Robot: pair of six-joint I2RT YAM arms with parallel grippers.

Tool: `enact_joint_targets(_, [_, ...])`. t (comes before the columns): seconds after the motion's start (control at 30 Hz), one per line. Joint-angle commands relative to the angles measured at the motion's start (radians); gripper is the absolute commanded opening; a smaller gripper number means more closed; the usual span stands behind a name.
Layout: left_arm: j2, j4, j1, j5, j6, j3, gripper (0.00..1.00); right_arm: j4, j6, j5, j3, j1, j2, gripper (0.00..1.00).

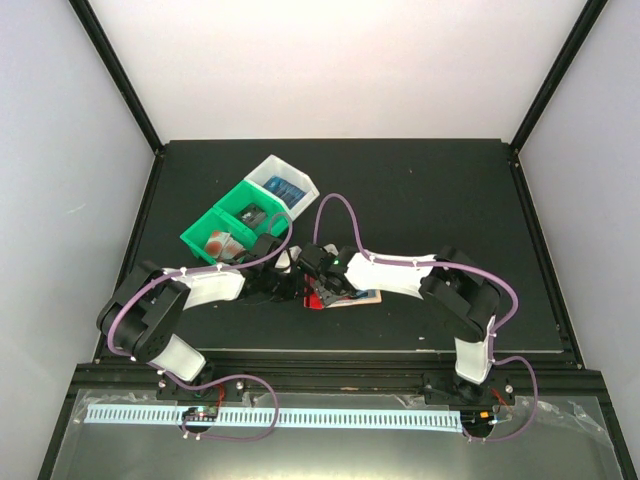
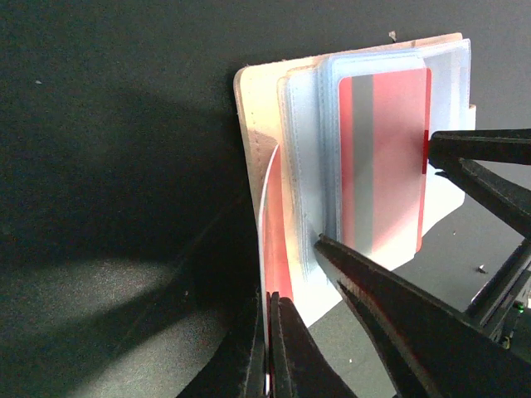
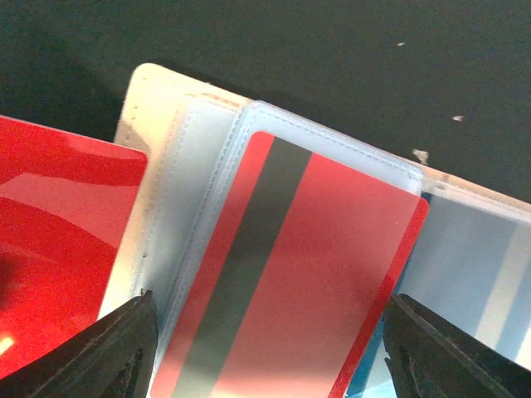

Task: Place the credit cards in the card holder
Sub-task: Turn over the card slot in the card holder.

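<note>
On the black table [image 1: 440, 210], the tan leather-like card holder [image 2: 253, 116] lies open between the two arms, its clear plastic sleeves fanned out. A red plastic credit card with a dark stripe [image 3: 299, 274] sits inside the topmost sleeve. The right hand [image 3: 270, 348] stands wide, its two dark fingers either side of that sleeved card, gripping nothing. The left hand [image 2: 271, 348] is pinched tight at the holder's near edge, holding a second red card [image 3: 58, 240] on edge. Behind the arms, a green plastic bin [image 1: 228, 225] and a white one [image 1: 285, 183] hold small items.
</note>
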Motion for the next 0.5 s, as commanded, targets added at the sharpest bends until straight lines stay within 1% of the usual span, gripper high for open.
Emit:
enact_joint_targets(0.0, [0.024,-0.027,0.005,-0.042,-0.003,-0.025,0.01,-0.042,0.047,0.109,0.013,0.001,0.004,0.74])
enact_joint_targets(0.23, [0.031,-0.032,0.007,-0.05,-0.005,-0.023,0.02,-0.085,0.113,0.218,0.009,0.001,-0.035,0.72])
enact_joint_targets(0.47, [0.033,-0.038,0.009,-0.051,-0.001,-0.023,0.01,-0.166,0.181,0.312,0.019,0.001,-0.024,0.71])
